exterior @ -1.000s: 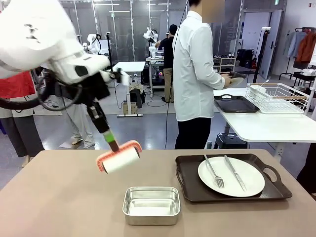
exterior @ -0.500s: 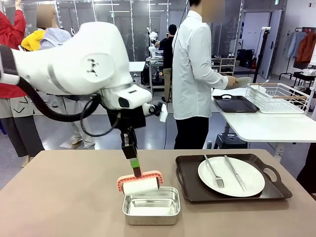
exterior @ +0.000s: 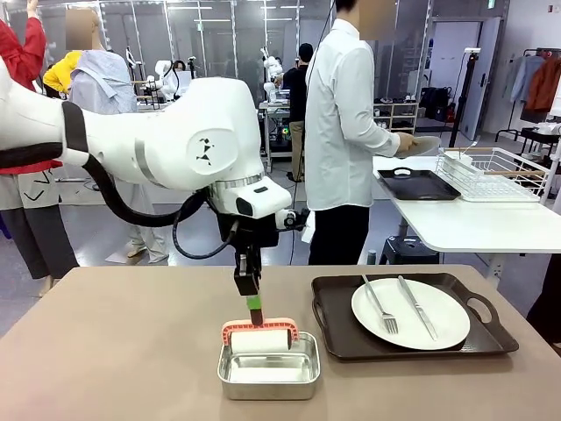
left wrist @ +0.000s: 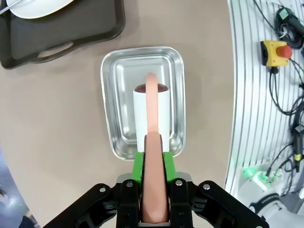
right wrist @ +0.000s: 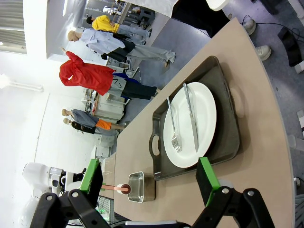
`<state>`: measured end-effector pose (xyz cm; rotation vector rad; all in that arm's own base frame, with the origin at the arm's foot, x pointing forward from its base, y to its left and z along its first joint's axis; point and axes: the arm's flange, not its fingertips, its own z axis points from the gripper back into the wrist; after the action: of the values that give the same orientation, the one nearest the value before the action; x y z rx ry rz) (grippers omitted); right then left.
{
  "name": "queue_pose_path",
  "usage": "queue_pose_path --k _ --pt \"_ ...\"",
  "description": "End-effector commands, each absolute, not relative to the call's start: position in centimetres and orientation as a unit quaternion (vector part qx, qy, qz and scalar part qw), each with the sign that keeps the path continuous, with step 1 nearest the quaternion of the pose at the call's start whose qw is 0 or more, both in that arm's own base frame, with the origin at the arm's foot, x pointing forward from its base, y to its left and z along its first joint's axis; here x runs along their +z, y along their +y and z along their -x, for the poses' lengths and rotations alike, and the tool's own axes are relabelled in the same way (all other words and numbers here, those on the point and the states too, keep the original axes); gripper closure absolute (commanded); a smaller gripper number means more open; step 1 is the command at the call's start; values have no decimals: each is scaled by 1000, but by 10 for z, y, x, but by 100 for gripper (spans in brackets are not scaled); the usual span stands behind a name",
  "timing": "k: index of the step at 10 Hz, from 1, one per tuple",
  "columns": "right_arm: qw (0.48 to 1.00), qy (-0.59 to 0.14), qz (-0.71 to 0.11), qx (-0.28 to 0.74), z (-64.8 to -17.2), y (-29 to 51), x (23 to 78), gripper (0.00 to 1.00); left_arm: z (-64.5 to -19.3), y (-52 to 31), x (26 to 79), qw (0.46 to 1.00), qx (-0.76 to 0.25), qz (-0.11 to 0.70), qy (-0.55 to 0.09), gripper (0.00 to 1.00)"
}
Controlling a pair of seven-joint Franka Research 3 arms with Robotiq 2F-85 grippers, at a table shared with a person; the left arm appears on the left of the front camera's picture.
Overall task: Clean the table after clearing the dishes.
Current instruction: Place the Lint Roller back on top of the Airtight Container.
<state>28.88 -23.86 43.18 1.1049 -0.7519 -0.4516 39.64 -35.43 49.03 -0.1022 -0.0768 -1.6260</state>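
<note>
At the left tool, the green pads are pressed together on the salmon handle of a lint roller, which hangs straight down over the rear half of a small steel pan. From the front, the white roll sits just above the pan rim. The left wrist view, looking down along the left tool, confirms the clamp on the handle and places the lint roller lengthwise above the steel pan, roughly centred. The roll does not touch the pan floor. The right tool stands spread wide with nothing between its fingers, aimed nearly level across the tabletop. Just beside the pan on the brown tabletop lies a dark handled tray carrying a white plate with a fork and a knife laid on it. The right wrist view shows the same tray and plate from above, with pan and roller beyond them. Across the tabletop a person in a white shirt faces a smaller white table, where a second tray lies beside a wire rack.
</note>
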Motion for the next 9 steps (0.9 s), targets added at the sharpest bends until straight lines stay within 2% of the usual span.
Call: queue_pose_path --k 1,5,9 --pt "756 -352 -512 -207 -288 -239 435 0 -407 -361 482 678 -734 32 -29 80" --pt "756 -352 -512 -207 -288 -239 435 0 -424 -368 444 694 -719 36 -5 80" --pt "756 -352 -512 -207 -288 -239 435 0 -442 -373 430 705 -709 23 5 80"
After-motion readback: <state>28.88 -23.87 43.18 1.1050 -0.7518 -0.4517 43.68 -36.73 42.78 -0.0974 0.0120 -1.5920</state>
